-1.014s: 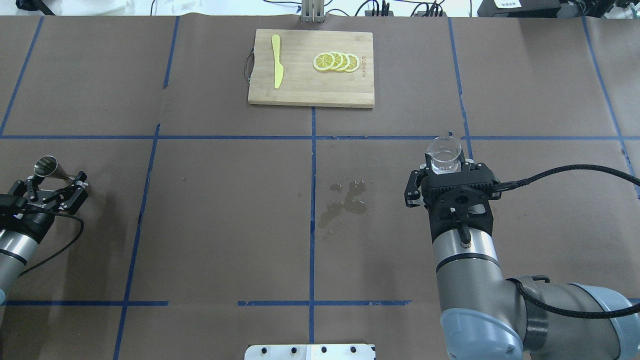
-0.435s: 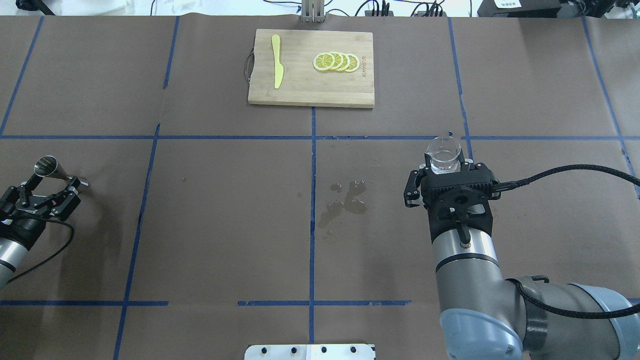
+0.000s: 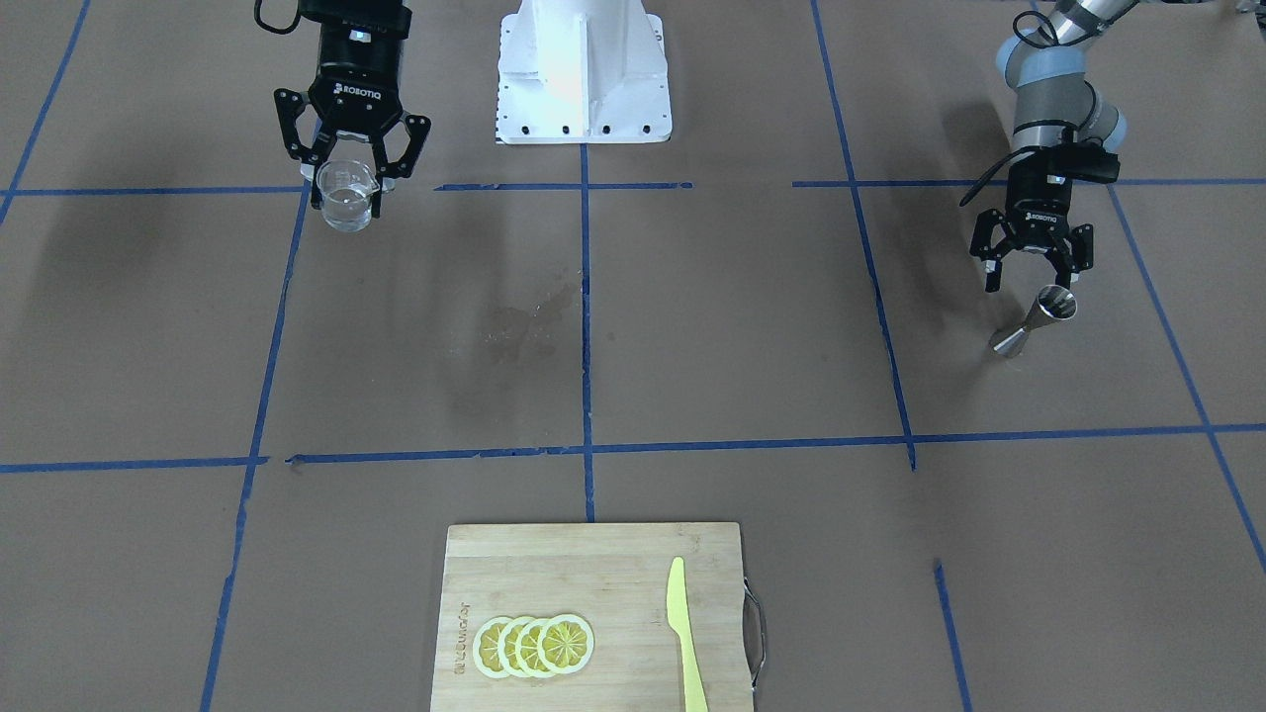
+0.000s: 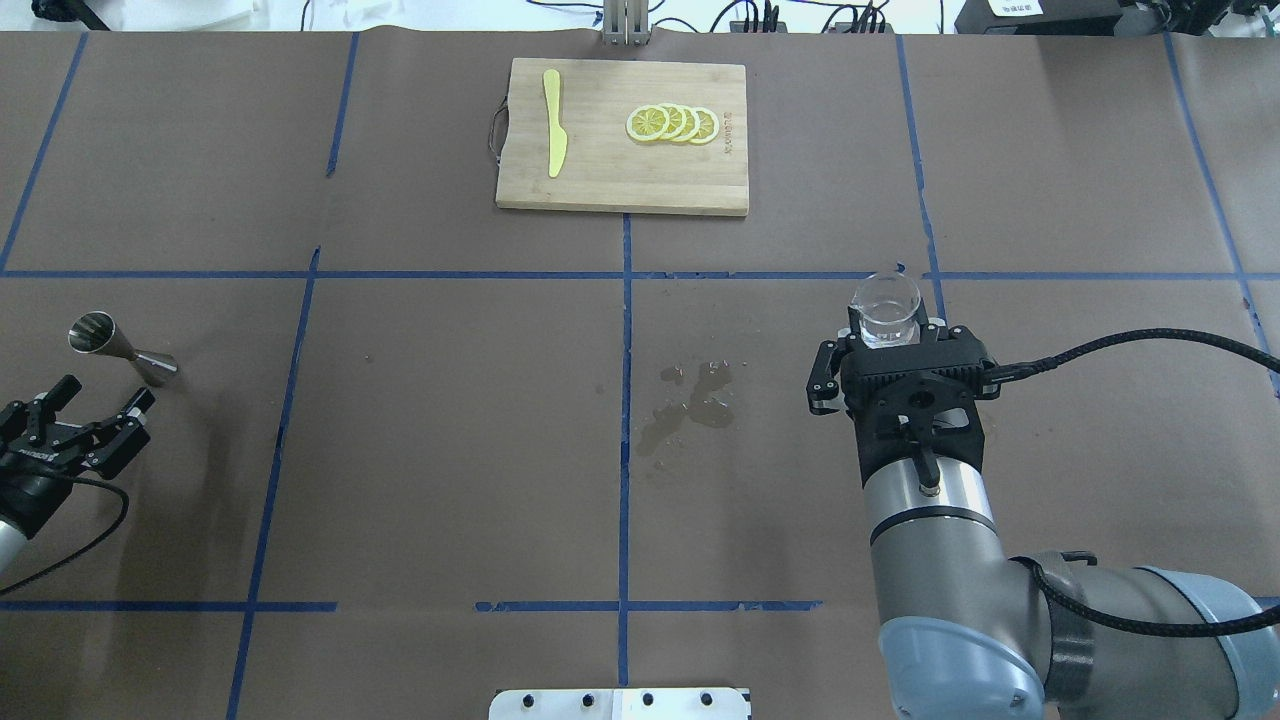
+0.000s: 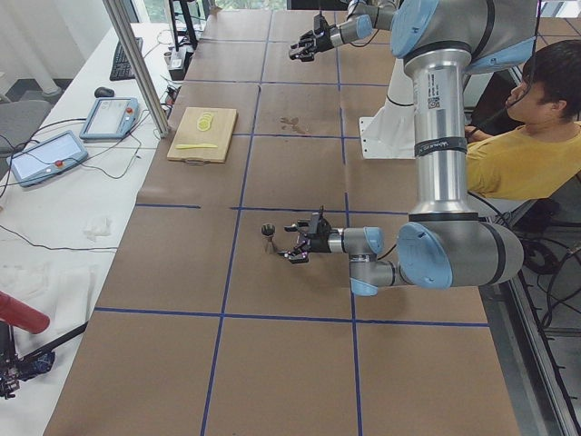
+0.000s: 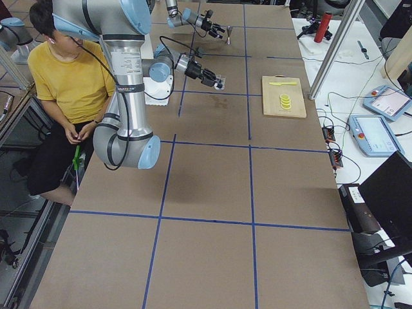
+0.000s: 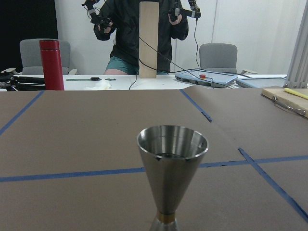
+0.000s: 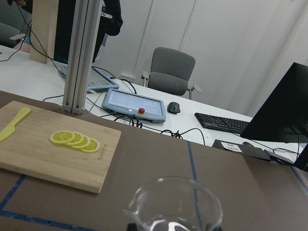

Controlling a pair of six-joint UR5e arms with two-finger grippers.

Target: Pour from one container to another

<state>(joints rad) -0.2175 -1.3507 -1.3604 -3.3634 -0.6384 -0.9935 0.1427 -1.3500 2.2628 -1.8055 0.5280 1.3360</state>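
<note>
— Where is the glass cup (image 4: 886,308)?

— In my right gripper (image 4: 886,338). The fingers are clamped on its sides and it stands upright with the lip level. It is in the right half of the tabletop (image 4: 450,450), about midway between the near and far edges. Its base is well clear of the paper.

— And the jigger (image 4: 120,350)?

— It stands upright on its own close to the tabletop's left edge, wide cone up. My left gripper (image 4: 103,393) sits just on the near side of it. Its fingers are spread apart and hold nothing, with a clear gap to the steel. The left wrist camera looks straight at the cone's mouth.

— What lies between the two?

— A wet patch (image 4: 690,400) on the brown paper near the tabletop's centre, just right of the middle blue tape line (image 4: 626,330). It is flat, as are the tape lines.

— Anything else around?

— A wooden cutting board (image 4: 620,180) at the middle of the far edge, well apart from both grippers. It carries a row of overlapping lemon slices (image 4: 672,123) on its right part and a yellow knife (image 4: 553,135) on its left.
</note>
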